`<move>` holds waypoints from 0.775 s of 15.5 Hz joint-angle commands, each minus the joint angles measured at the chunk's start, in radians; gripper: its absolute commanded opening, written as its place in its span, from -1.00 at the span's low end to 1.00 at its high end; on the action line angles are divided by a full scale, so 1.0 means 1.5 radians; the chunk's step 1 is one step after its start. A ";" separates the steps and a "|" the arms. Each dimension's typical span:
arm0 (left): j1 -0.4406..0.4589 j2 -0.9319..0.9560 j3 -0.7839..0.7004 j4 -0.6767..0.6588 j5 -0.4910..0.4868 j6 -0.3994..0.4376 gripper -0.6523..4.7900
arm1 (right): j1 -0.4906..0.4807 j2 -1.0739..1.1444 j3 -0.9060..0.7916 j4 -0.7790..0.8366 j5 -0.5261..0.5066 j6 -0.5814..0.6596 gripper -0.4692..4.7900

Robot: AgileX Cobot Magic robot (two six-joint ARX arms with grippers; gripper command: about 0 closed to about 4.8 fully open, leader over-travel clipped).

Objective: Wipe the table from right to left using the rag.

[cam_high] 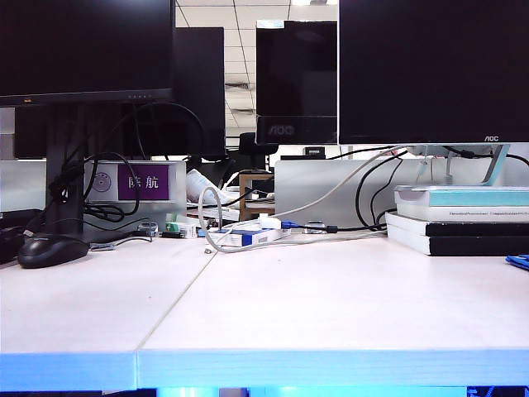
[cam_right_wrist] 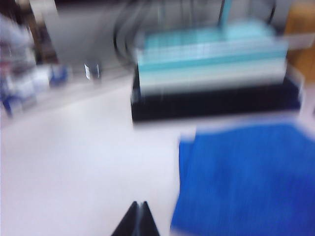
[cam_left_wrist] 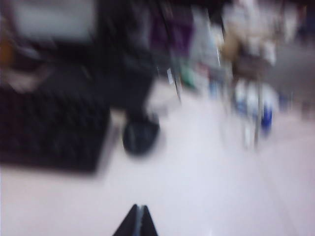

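The bright blue rag (cam_right_wrist: pixel 246 179) lies flat on the pale table (cam_right_wrist: pixel 78 167), in front of a stack of books; only its corner (cam_high: pixel 519 262) shows at the right edge of the exterior view. My right gripper (cam_right_wrist: pixel 138 205) hovers above bare table beside the rag, apart from it, fingertips pressed together and shut on nothing. My left gripper (cam_left_wrist: pixel 139 207) is also shut and empty, over the table's (cam_left_wrist: pixel 197 182) left part, short of the black mouse (cam_left_wrist: pixel 140 137). Neither arm appears in the exterior view.
A book stack (cam_high: pixel 463 219) stands back right. Tangled cables and plugs (cam_high: pixel 248 236) lie mid-back. A black mouse (cam_high: pixel 51 250) and a keyboard (cam_left_wrist: pixel 47 130) sit at the left. Monitors (cam_high: pixel 430 70) line the rear. A seam (cam_high: pixel 173 306) splits the two panels.
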 commanded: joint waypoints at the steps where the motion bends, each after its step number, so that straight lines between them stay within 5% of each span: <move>1: 0.000 0.027 0.067 0.012 -0.026 -0.015 -0.78 | 0.001 0.004 0.055 0.011 0.052 0.005 -0.83; 9: 0.000 0.303 0.347 -0.010 -0.018 -0.006 -0.78 | 0.001 0.074 0.227 -0.039 0.167 0.005 -0.83; 12: 0.000 0.434 0.505 -0.041 0.086 0.022 -0.78 | 0.001 0.179 0.321 -0.038 0.175 0.005 -0.83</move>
